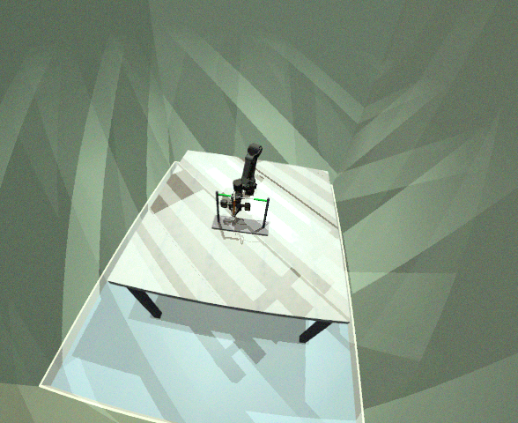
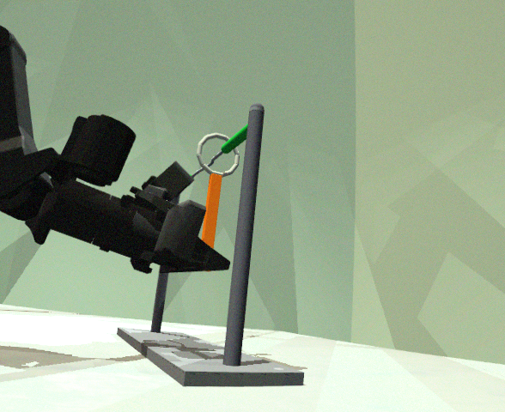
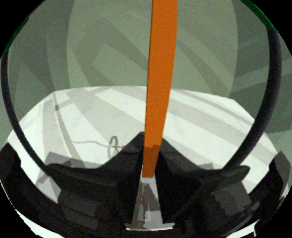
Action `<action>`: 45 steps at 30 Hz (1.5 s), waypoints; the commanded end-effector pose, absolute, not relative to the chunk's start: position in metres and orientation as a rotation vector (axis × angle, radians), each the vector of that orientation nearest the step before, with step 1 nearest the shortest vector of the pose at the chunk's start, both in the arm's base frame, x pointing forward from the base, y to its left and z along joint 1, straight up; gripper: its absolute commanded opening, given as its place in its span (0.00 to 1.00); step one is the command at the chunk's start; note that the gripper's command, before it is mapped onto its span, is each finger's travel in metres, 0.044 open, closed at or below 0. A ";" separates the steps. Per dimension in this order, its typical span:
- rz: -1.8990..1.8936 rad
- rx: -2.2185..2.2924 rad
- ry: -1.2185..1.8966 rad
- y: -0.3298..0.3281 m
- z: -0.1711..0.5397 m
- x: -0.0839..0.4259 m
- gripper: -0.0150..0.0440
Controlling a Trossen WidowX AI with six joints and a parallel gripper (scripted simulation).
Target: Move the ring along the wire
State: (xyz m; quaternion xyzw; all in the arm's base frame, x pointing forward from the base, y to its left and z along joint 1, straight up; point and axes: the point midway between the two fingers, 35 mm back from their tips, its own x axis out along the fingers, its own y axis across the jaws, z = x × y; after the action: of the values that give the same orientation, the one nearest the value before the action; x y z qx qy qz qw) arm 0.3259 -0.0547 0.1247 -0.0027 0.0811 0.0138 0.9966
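Note:
The pale ring [image 2: 198, 150] is upright, with the wire passing through it. Its orange handle [image 2: 212, 203] [image 3: 161, 64] [image 1: 234, 207] hangs down, slightly tilted. My gripper [image 2: 215, 260] [image 3: 148, 136] [image 1: 234, 211] is shut on the handle's lower end. The ring is near the inner end of one green part [image 2: 235, 138] [image 1: 224, 195], beside the near post [image 2: 244, 244] [image 1: 217, 207]. By the top view it seems around the thin grey wire [image 2: 197, 172]. The other green part [image 1: 260, 199] meets the far post [image 1: 265, 213] [image 2: 159, 301]. The ring's clearance from the wire is unclear; the wrist view does not show the ring.
Both posts stand on a grey base plate [image 2: 244, 378] [image 1: 254, 230], below my fingers. The base plate rests on the pale table [image 1: 196, 268]. My arm reaches in from the back, and its wrist is close behind the wire.

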 end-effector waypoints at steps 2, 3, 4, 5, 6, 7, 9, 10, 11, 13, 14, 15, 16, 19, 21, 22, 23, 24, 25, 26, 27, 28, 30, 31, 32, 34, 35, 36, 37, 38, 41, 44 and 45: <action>0.010 0.009 0.163 -0.049 0.125 0.325 0.00; 0.006 0.011 0.163 -0.048 0.125 0.325 0.00; 0.002 0.015 0.163 -0.047 0.125 0.325 0.00; -0.003 0.019 0.163 -0.045 0.125 0.325 0.00; -0.008 0.023 0.163 -0.044 0.125 0.325 0.00; -0.013 0.027 0.163 -0.042 0.125 0.325 0.00; -0.025 0.037 0.163 -0.039 0.125 0.325 0.00; -0.032 0.042 0.164 -0.037 0.125 0.325 0.00; -0.039 0.047 0.164 -0.036 0.125 0.325 0.00; -0.052 0.058 0.164 -0.032 0.125 0.325 0.00; -0.059 0.063 0.164 -0.031 0.125 0.326 0.00; -0.066 0.069 0.164 -0.029 0.125 0.326 0.00; -0.073 0.074 0.164 -0.027 0.125 0.326 0.00; -0.092 0.089 0.164 -0.023 0.126 0.326 0.00; -0.104 0.097 0.164 -0.020 0.126 0.327 0.00; -0.109 0.101 0.164 -0.018 0.126 0.327 0.00; -0.112 0.104 0.164 -0.017 0.126 0.327 0.00; -0.115 0.106 0.164 -0.016 0.127 0.328 0.00; -0.117 0.108 0.164 -0.015 0.127 0.328 0.00; -0.120 0.109 0.164 -0.013 0.127 0.328 0.00; -0.121 0.110 0.165 -0.012 0.127 0.328 0.00; -0.120 0.109 0.165 -0.011 0.128 0.329 0.00; -0.115 0.106 0.165 -0.009 0.128 0.329 0.00; -0.112 0.104 0.165 -0.009 0.128 0.330 0.00; -0.109 0.101 0.165 -0.008 0.128 0.330 0.00; -0.094 0.089 0.165 -0.007 0.129 0.330 0.00; -0.085 0.083 0.165 -0.007 0.129 0.331 0.00; -0.077 0.076 0.165 -0.007 0.129 0.331 0.00; -0.073 0.073 0.167 -0.007 0.129 0.331 0.00; -0.068 0.070 0.172 -0.007 0.129 0.330 0.00; -0.052 0.057 0.194 -0.007 0.129 0.328 0.00; -0.029 0.038 0.224 -0.007 0.130 0.324 0.00; -0.020 0.031 0.236 -0.007 0.130 0.323 0.00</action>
State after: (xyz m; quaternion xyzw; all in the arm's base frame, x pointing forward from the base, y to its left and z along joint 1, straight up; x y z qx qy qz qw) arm 0.3256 -0.0075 0.1264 0.0264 0.1069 -0.0247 0.9936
